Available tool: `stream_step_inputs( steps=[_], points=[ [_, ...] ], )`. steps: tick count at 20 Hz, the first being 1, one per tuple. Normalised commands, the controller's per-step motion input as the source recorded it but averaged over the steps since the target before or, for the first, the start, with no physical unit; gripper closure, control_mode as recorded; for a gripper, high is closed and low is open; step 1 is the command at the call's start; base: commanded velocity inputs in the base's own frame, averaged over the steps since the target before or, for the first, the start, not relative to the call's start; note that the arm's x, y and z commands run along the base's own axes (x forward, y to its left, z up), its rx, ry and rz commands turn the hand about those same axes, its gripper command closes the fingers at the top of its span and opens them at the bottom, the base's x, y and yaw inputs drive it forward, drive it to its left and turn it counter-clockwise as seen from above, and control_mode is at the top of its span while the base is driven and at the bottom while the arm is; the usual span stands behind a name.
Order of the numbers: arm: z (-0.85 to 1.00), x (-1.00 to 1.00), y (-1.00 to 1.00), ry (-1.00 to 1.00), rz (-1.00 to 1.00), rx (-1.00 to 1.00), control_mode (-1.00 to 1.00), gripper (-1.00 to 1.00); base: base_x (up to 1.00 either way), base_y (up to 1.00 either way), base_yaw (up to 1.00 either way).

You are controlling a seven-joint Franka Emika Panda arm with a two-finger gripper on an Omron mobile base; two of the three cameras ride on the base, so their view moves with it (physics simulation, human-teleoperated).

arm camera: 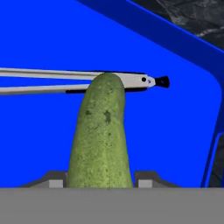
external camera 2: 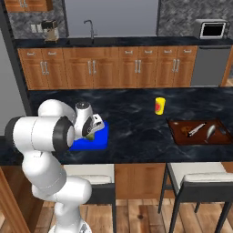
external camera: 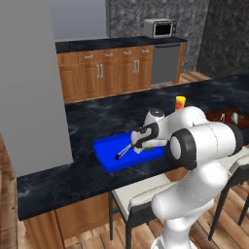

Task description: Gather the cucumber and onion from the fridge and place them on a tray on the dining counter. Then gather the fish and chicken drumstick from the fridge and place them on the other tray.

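Pinching the bumpy green cucumber [arm camera: 101,135] between its jaws, the two-finger gripper [external camera: 138,140] hovers low over the shallow blue plastic tray [external camera: 108,154], apparently ready to release it there.

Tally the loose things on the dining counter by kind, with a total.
Trays: 2, the blue tray and the brown tray
Tongs: 2, in blue tray, in brown tray
Cucumber: 1
Fish: 1
Yellow jar: 1
Chicken drumstick: 1
Total: 8
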Motion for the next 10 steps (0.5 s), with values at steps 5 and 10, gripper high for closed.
stream_step_inputs(
  steps=[5,10],
  points=[
    [-0.24,0.00,0.00,0.00,0.00,0.00,-1.00,-1.00,0.00,0.00,0.00],
    [0.18,-0.06,0.06,0.03,0.00,-0.02,-1.00,-1.00,0.00,0.00,0.00]
  ],
)
